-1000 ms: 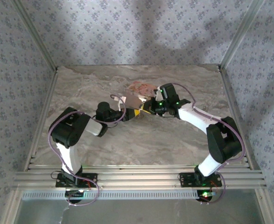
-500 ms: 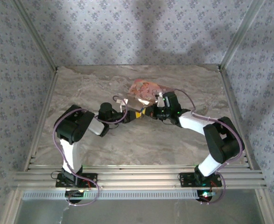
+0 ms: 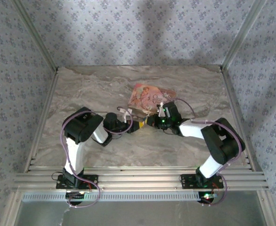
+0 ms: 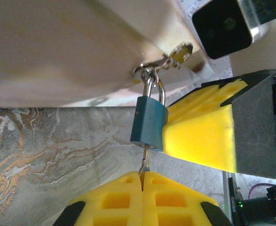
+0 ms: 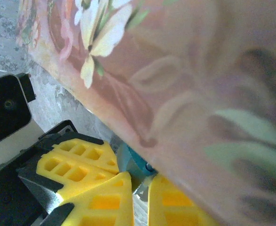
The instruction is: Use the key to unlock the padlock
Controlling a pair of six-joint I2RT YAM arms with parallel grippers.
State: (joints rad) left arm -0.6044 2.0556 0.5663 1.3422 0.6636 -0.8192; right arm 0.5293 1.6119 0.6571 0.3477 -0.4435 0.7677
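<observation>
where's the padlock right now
Left wrist view, mid-frame: the padlock hangs from the latch of the box, with the key in its underside pinched by the left gripper just below.

The padlock [image 4: 148, 125] has a matt blue painted body and its shackle [image 4: 153, 87] is shiny steel. The finger pads [image 4: 201, 134] look like yellow waffled foam, and the table [image 4: 43, 146] like smooth marbled stone.

Blue padlock [image 5: 134, 162] under floral box [image 5: 175, 70], beside yellow fingers [image 5: 105, 205].
</observation>
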